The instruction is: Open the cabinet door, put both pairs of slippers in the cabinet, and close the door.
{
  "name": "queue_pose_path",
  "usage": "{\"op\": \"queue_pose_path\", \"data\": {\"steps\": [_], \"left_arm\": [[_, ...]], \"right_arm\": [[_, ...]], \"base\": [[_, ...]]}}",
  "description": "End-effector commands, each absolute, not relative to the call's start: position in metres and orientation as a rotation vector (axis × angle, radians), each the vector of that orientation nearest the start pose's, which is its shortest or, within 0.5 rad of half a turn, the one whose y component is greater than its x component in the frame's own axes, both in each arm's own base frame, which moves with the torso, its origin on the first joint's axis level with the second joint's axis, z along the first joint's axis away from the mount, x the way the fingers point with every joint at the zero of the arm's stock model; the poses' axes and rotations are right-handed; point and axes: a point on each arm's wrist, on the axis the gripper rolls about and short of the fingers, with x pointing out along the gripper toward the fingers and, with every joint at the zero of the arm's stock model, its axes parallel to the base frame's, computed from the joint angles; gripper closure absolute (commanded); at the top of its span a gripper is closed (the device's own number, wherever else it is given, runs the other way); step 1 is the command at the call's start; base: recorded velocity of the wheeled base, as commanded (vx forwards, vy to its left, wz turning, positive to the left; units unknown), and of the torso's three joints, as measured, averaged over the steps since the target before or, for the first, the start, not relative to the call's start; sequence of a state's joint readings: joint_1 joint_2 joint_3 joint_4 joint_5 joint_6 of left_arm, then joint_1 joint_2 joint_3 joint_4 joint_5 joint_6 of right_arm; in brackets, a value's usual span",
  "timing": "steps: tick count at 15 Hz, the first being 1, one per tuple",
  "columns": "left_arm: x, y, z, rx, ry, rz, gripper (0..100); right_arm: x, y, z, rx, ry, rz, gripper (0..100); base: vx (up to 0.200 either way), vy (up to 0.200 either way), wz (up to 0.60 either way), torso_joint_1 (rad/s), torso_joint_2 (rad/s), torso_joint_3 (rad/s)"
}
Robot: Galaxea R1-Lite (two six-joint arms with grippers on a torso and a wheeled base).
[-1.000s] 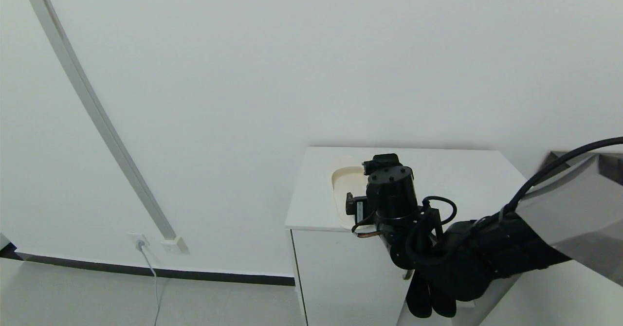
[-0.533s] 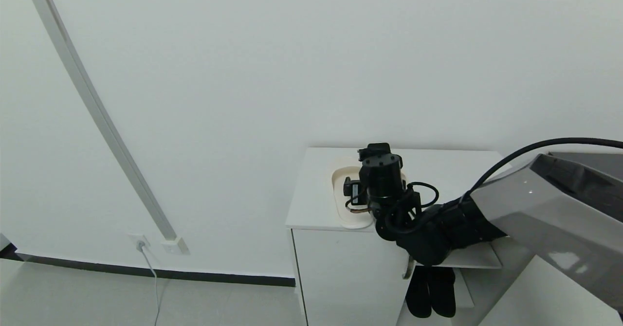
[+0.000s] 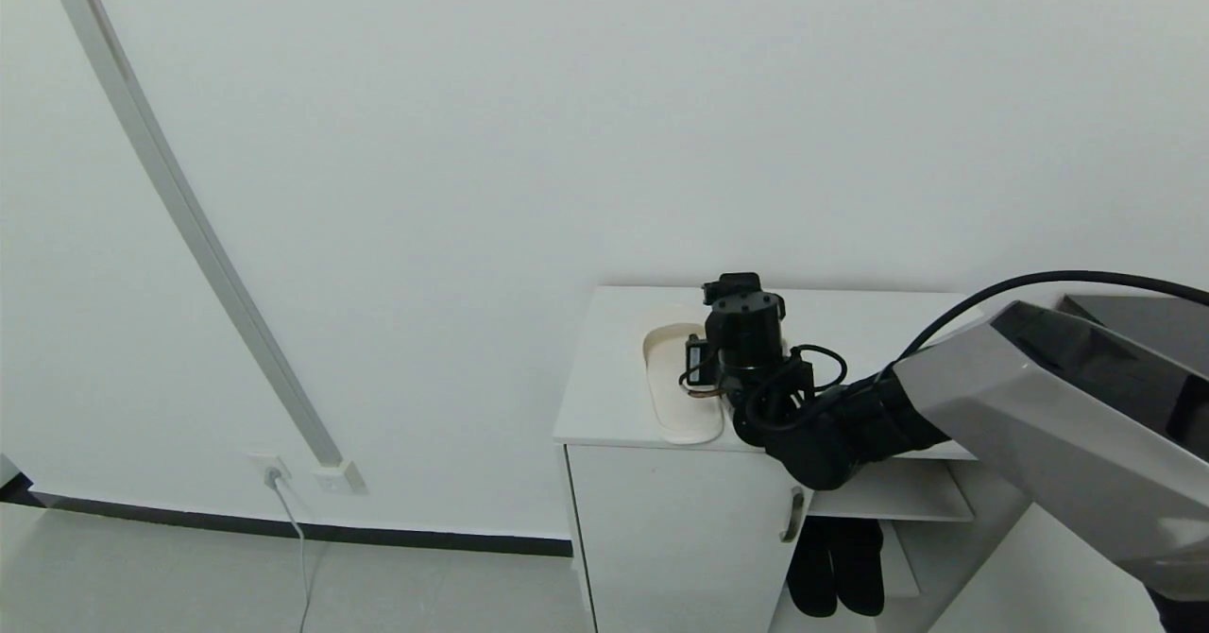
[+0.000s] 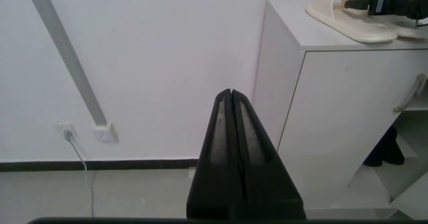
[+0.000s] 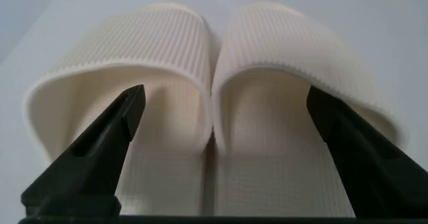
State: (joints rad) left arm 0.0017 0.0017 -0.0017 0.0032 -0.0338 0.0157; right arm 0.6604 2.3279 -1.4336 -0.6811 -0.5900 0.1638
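Black slippers (image 3: 836, 567) inside open cabinet (image 3: 675, 520)

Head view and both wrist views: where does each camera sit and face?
Head: up on the head, facing down at the white cabinet; right arm shows.
Left wrist: front-left of the cabinet, facing it; left fingers shut.
Right wrist: above the cabinet top, facing cream slippers; right fingers open.
Shared: all three show the cream slippers.
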Motion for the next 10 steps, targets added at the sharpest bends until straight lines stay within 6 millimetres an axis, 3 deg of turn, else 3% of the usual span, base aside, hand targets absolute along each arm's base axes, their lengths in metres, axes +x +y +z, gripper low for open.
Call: {"op": "queue_pose_path", "data": {"steps": [1, 4, 7, 10], "left_arm": [[-0.023, -0.001, 0.076, 0.015, 0.003, -0.032, 100], [-0.023, -0.001, 0.076, 0.015, 0.003, -0.032, 100], [-0.023, -0.001, 0.076, 0.017, 0.003, -0.032, 100], [-0.023, -0.001, 0.076, 0.015, 0.003, -0.032, 100]], "right_arm": [[0.38, 0.279, 0.107, 0.038, 0.179, 0.056, 100], [0.379, 0.278, 0.112, 0.041, 0.173, 0.056, 100], [0.363, 0.269, 0.138, 0.06, 0.147, 0.071, 100], [0.309, 0.241, 0.166, 0.059, 0.167, 0.216, 100]], "base": [[0.0, 0.0, 0.0, 0.0, 0.0, 0.0], [0.0, 0.0, 0.0, 0.0, 0.0, 0.0], [0.0, 0.0, 0.0, 0.0, 0.0, 0.0], [0.0, 0.0, 0.0, 0.0, 0.0, 0.0]]}}
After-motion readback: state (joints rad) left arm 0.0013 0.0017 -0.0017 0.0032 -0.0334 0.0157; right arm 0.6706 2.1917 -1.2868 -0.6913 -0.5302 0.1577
